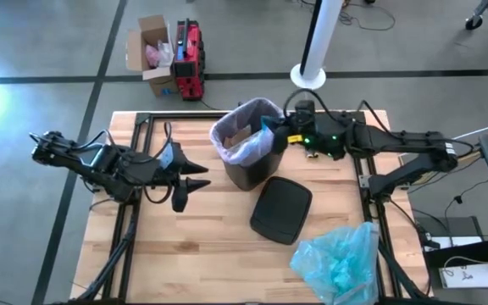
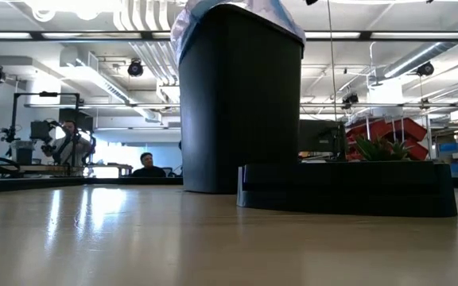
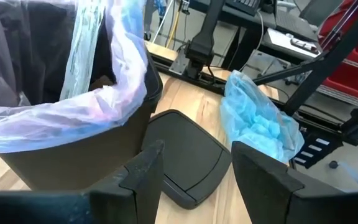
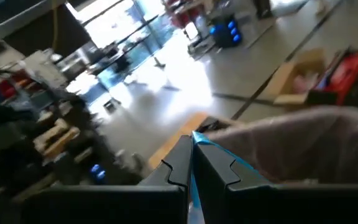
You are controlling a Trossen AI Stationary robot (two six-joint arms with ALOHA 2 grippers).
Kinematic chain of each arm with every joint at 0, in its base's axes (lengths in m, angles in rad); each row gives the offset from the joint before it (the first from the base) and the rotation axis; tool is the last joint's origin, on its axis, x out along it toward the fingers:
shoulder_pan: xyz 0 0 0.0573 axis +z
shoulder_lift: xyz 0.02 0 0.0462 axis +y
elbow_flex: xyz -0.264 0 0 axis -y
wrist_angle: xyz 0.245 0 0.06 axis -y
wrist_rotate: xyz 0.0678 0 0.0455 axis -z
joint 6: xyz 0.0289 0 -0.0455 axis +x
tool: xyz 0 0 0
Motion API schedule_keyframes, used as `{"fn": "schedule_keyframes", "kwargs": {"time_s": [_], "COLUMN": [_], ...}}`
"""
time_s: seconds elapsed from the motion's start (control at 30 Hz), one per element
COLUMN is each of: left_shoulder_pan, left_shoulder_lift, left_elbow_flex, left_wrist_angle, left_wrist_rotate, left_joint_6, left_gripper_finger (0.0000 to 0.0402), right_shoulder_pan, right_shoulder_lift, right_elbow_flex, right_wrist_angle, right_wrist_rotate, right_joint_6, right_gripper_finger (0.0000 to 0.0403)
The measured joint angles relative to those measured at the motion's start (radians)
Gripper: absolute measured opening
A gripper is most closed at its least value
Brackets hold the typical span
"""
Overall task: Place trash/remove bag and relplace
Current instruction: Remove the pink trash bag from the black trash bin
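The right gripper [image 1: 271,127] is pinched on a blue tie of the pink bag [image 1: 248,148] at the bin's [image 1: 248,169] right rim. The left gripper [image 1: 195,174], spread and empty, waits left of the bin, farther off; brown paper trash [image 1: 238,135] lies inside

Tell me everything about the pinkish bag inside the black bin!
The bag is thin, see-through pale pink-lavender plastic lining the upright black bin at the table's far middle. Its top folds out over the rim, wrinkled. Brown paper lies inside it. A blue tie strip hangs down its inner wall. The right end effector pinches a blue tie at the rim; the left end effector is open, apart from it.
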Motion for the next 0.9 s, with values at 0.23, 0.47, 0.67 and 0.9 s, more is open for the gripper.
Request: {"fn": "schedule_keyframes", "kwargs": {"time_s": [0.23,0.47,0.67,0.9], "left_shoulder_pan": [0.0,0.0,0.0,0.0], "left_shoulder_lift": [-0.003,-0.037,-0.097,-0.141], "left_elbow_flex": [0.009,0.014,0.014,0.014], "left_wrist_angle": [0.006,-0.001,-0.036,-0.054], "left_wrist_rotate": [0.0,0.002,0.002,0.001], "left_joint_6": [0.016,0.016,0.016,0.031], "left_gripper_finger": [0.0161,0.0153,0.0158,0.0167], "right_shoulder_pan": [-0.048,-0.056,0.001,0.055], "right_shoulder_lift": [0.111,0.201,0.246,0.249], "right_elbow_flex": [0.166,0.286,0.398,0.482], "right_wrist_angle": [0.002,0.002,0.0,-0.145], "right_wrist_rotate": [0.019,-0.34,-0.426,-0.655], "right_joint_6": [-0.138,-0.225,-0.335,-0.339], "right_gripper_finger": [0.0002,0.0002,0.0002,0.0002]}}
